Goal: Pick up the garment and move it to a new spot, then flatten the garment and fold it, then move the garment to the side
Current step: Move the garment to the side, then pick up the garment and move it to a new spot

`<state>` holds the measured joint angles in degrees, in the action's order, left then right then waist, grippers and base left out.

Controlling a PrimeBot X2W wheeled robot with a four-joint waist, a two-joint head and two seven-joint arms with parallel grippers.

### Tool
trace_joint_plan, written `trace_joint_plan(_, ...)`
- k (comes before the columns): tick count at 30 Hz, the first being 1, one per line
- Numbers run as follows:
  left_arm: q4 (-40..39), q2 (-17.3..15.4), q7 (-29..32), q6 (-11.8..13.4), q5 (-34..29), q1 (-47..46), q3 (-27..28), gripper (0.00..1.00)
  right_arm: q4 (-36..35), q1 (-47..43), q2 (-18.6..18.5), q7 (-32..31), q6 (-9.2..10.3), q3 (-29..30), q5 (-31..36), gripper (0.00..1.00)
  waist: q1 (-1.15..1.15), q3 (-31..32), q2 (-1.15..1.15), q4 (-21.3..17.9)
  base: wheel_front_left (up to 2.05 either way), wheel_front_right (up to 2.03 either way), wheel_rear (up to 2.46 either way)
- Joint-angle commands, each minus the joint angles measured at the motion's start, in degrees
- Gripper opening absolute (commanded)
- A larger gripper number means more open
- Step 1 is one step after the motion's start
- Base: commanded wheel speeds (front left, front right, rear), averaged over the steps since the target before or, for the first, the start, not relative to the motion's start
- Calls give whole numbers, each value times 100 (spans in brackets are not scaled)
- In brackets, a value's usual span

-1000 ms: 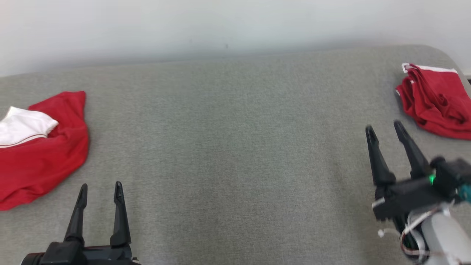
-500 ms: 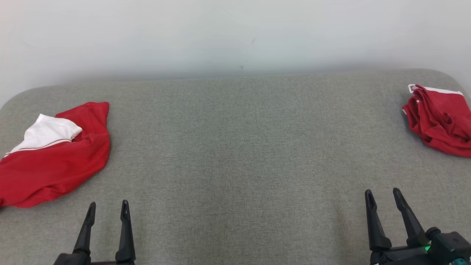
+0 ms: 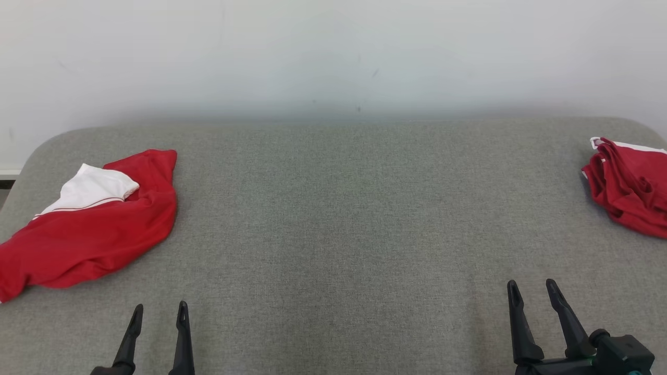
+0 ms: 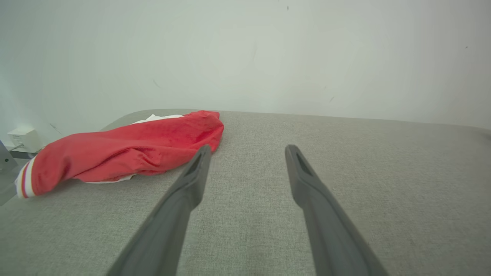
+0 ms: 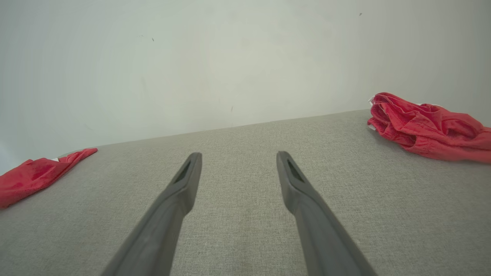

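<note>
Left gripper (image 3: pixel 160 306): at your near left, fingers apart, empty.
Right gripper (image 3: pixel 531 284): near right, fingers apart, empty; drawn back from the right garment (image 3: pixel 630 198) since a second ago.
Surface (image 3: pixel 338 234): grey fabric.
Left garment (image 3: pixel 104 234): red with a white panel, far left.
Right garment: red, crumpled, far right edge.

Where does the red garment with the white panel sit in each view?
Head view: the garment lies at the left of the grey surface.
Left wrist view: garment at middle left.
Right wrist view: garment at the far left edge.
Shared landmark: the pale wall behind the surface.
</note>
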<state>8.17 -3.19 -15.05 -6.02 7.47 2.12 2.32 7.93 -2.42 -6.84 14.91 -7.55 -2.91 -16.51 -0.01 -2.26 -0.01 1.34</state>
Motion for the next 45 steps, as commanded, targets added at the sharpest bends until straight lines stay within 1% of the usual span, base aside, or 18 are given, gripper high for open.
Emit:
trace_joint_plan(1, 35, -15, -18, -11, 39, -28, 30, 100, 19, -32, 23, 18, 14, -11, 43, 100, 1, 19, 1, 12, 0, 0, 0)
trace_joint_plan(9, 86, -15, -18, -41, 34, -55, 86, 100, 99, -77, 49, 22, 14, -19, 48, 100, 1, 67, 1, 33, 0, 0, 0)
trace_joint_plan(12, 77, -6, -18, -12, 19, -84, 86, 100, 127, -88, 33, 17, 14, -38, 13, 100, 1, 94, 1, 164, 0, 0, 0)
trace_joint_plan(17, 108, -23, -18, -4, -15, -186, 127, 100, 176, -96, 64, -11, 14, -45, -6, 100, 1, 110, 1, 583, 0, 0, 0)
trace_joint_plan(24, 172, -28, -18, 48, 30, -269, 252, 100, 295, -87, 132, -51, 14, -65, 10, 100, 1, 122, 1, 1410, 0, 0, 0)
trace_joint_plan(36, 203, -66, -18, 96, 27, -78, 340, 100, 425, -28, 125, -123, 14, -232, 20, 100, 1, 140, 1, 2522, 0, 0, 0)
trace_joint_plan(40, 167, -69, -18, 112, 37, -65, 371, 100, 422, 11, 110, -165, 14, -297, 13, 100, 1, 103, 1, 2772, 0, 0, 0)
trace_joint_plan(45, 62, -81, -18, 151, 101, 15, 490, 100, 400, 124, 69, -211, 14, -421, 38, 100, 1, -5, 1, 2833, 0, 0, 0)
